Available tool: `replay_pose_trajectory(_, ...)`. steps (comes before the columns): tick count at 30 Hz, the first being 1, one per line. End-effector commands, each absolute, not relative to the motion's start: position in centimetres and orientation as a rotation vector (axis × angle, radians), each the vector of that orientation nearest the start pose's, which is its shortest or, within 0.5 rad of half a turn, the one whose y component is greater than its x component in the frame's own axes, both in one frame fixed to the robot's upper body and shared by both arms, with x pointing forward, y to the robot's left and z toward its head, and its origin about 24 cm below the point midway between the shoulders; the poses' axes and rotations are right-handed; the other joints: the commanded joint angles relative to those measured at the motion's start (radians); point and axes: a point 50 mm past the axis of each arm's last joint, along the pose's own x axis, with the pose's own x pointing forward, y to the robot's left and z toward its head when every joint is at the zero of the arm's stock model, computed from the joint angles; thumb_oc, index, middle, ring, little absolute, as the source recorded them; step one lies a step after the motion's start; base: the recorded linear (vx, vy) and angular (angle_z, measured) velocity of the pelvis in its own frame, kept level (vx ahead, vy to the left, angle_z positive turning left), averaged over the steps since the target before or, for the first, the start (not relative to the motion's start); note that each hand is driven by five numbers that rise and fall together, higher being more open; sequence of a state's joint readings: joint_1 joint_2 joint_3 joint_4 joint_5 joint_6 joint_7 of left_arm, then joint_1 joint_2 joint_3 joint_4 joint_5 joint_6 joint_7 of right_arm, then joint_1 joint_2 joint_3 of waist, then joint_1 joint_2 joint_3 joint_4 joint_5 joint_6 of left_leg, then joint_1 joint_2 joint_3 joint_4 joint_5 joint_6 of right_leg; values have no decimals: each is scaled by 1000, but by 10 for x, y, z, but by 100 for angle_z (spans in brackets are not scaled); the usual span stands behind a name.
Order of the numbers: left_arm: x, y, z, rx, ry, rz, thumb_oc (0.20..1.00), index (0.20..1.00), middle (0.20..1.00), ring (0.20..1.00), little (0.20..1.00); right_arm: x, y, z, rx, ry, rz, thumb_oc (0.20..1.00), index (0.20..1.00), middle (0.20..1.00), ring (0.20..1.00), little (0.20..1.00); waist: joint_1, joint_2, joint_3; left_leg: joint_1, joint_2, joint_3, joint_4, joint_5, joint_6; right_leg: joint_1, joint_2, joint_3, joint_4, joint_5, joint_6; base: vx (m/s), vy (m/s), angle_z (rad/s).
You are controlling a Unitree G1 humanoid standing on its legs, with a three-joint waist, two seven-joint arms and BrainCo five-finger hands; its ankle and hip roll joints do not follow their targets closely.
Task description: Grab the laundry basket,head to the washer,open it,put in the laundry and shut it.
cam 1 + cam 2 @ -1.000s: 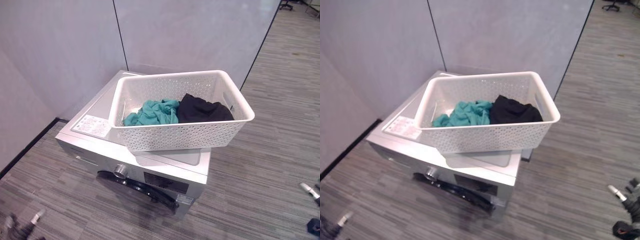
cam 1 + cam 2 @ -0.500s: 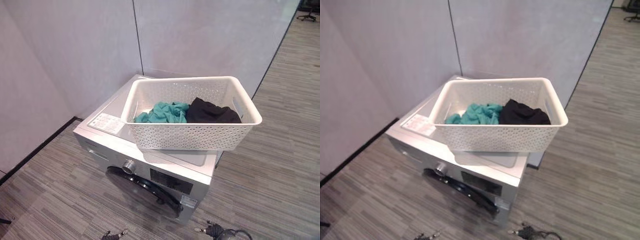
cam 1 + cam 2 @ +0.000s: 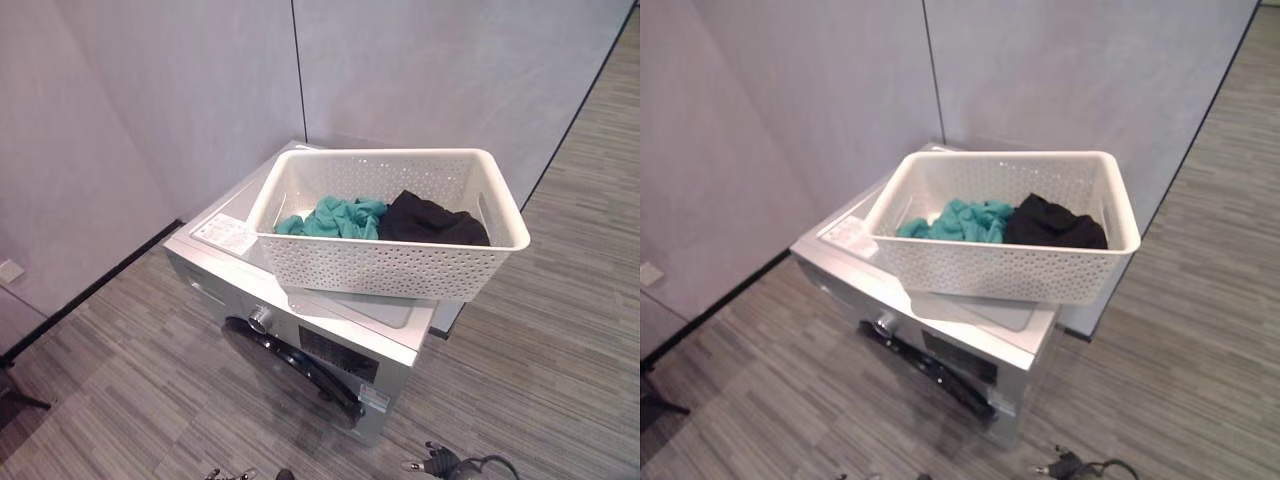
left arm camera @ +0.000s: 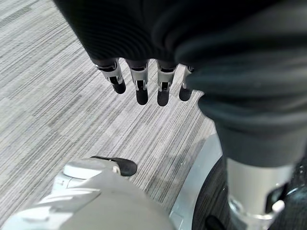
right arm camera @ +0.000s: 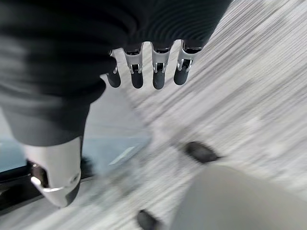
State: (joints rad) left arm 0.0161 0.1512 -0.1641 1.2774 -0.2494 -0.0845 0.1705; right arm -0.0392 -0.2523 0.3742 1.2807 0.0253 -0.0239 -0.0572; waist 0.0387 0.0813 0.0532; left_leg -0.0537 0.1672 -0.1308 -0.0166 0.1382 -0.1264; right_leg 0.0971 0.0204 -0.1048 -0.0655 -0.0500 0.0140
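Observation:
A white perforated laundry basket [image 3: 392, 268] rests on top of a silver front-loading washer [image 3: 215, 262], overhanging its front right edge. Inside lie a teal cloth [image 3: 335, 217] and a black cloth [image 3: 432, 222]. The washer's dark round door [image 3: 295, 367] is closed, with a silver knob [image 3: 261, 318] above it. My left hand [image 4: 162, 88] hangs over the striped floor with its fingers straight and nothing in it. My right hand [image 5: 157, 72] also hangs open above the floor, holding nothing. Both hands are well below the basket and apart from it.
Grey wall panels [image 3: 420, 70] stand close behind the washer, with a black baseboard [image 3: 100, 282] running along the left. Striped grey carpet [image 3: 550, 350] spreads in front and to the right. A white label [image 3: 226, 234] lies on the washer's top.
The whole picture has shifted, so the camera has moved. The basket stays on the washer. My hands, seen at the lower corners a second ago, have left those corners.

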Motion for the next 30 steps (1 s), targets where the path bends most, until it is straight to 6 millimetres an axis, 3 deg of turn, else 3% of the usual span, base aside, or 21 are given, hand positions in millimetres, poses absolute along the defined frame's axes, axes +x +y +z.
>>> replay_pose_trajectory(1, 123, 218, -156, 250, 1085, 189, 1000, 1000, 1000, 1000, 1000, 89, -220, -165, -453, 1237, 75, 1000, 1000, 1000, 1000, 1000, -27, -94, 48, -17, 2, -3, 16, -48, 25, -76, -84, 37, -22, 2, 61, -273, 42, 31)
replay_pose_trajectory(4, 137, 215, -152, 242, 1031, 175, 1000, 1000, 1000, 1000, 1000, 92, -230, -162, -458, 1222, 52, 1000, 1000, 1000, 1000, 1000, -48, -108, 57, -16, -17, 2, 144, -121, 33, -123, -108, 43, -22, 39, 64, -186, 72, 17)
replay_pose_trajectory(5, 137, 215, -152, 242, 1031, 174, 1000, 1000, 1000, 1000, 1000, 92, -230, -162, -458, 1222, 52, 1000, 1000, 1000, 1000, 1000, -48, -108, 57, -16, -17, 2, 145, -121, 33, -123, -108, 43, -22, 39, 64, -181, 162, -1)
replay_pose_trajectory(7, 142, 209, -150, 218, 992, 148, 1000, 1000, 1000, 1000, 1000, 79, -250, -161, -444, 1265, -37, 1000, 1000, 1000, 1000, 1000, -74, -106, 56, 35, -45, -46, 265, -173, 42, -167, -136, 54, -22, 90, 77, -180, 321, 4)
replay_pose_trajectory(11, 149, 203, -147, 234, 957, 96, 1000, 1000, 1000, 1000, 1000, 67, -258, -161, -425, 1301, -77, 1000, 1000, 1000, 1000, 1000, -104, -67, 39, 139, -25, -31, 188, -235, 44, -201, -159, 62, -22, 121, 104, -53, 267, 11)
replay_pose_trajectory(15, 164, 196, -142, 282, 910, 23, 1000, 1000, 1000, 1000, 1000, 70, -262, -159, -427, 1311, -108, 1000, 1000, 1000, 1000, 1000, -119, -58, 39, 167, -79, 9, 118, -347, 79, -251, -235, 65, -22, 170, 150, -134, 382, 27)
replay_pose_trajectory(17, 166, 196, -141, 298, 906, 13, 1000, 1000, 1000, 1000, 1000, 76, -260, -159, -442, 1299, -94, 1000, 1000, 1000, 1000, 1000, -116, -56, 44, 172, -98, 20, 101, -355, 95, -262, -253, 57, -22, 188, 161, -121, 234, 6)
replay_pose_trajectory(20, 163, 204, -141, 333, 918, 14, 1000, 1000, 1000, 1000, 1000, 104, -246, -156, -461, 1213, -15, 1000, 1000, 1000, 1000, 1000, -101, -33, 64, 189, -134, 62, 70, -343, 132, -297, -292, -5, 44, 185, 170, -233, 328, -36)
replay_pose_trajectory(22, 160, 211, -141, 320, 928, 53, 1000, 1000, 1000, 1000, 1000, 126, -234, -150, -465, 1115, 31, 1000, 1000, 1000, 1000, 1000, -91, -19, 71, 178, -144, 74, 65, -323, 146, -289, -292, -45, 113, 144, 148, -240, 176, -69)
replay_pose_trajectory(24, 157, 219, -140, 297, 927, 98, 1000, 1000, 1000, 1000, 1000, 151, -226, -140, -452, 996, 55, 1000, 1000, 1000, 1000, 1000, -88, -21, 68, 156, -152, 83, 57, -296, 156, -270, -268, -31, 190, 107, 133, -232, 99, -50)
replay_pose_trajectory(26, 146, 225, -141, 250, 932, 147, 1000, 1000, 1000, 1000, 1000, 183, -222, -115, -487, 800, 86, 1000, 1000, 1000, 1000, 1000, -73, -30, 54, 114, -162, 74, 49, -260, 175, -219, -201, 38, 327, 26, 121, -244, 32, -22)
replay_pose_trajectory(27, 146, 225, -141, 250, 932, 147, 1000, 1000, 1000, 1000, 1000, 183, -222, -115, -487, 800, 86, 1000, 1000, 1000, 1000, 1000, -72, -31, 52, 111, -163, 74, 49, -258, 175, -221, -201, 38, 327, 27, 121, -162, 1, -23)
replay_pose_trajectory(29, 140, 226, -142, 238, 935, 159, 1000, 1000, 1000, 1000, 1000, 199, -218, -96, -555, 679, 128, 1000, 1000, 1000, 1000, 1000, -43, -48, 33, 103, -170, 77, 36, -248, 168, -138, -200, 18, 272, -6, 119, -91, -89, -15)
replay_pose_trajectory(30, 139, 224, -142, 224, 921, 161, 1000, 1000, 1000, 1000, 1000, 219, -213, -74, -621, 544, 156, 1000, 1000, 1000, 1000, 1000, -11, -67, 14, 83, -166, 100, 29, -238, 159, -97, -224, -22, 210, 13, 125, -103, -133, -14)
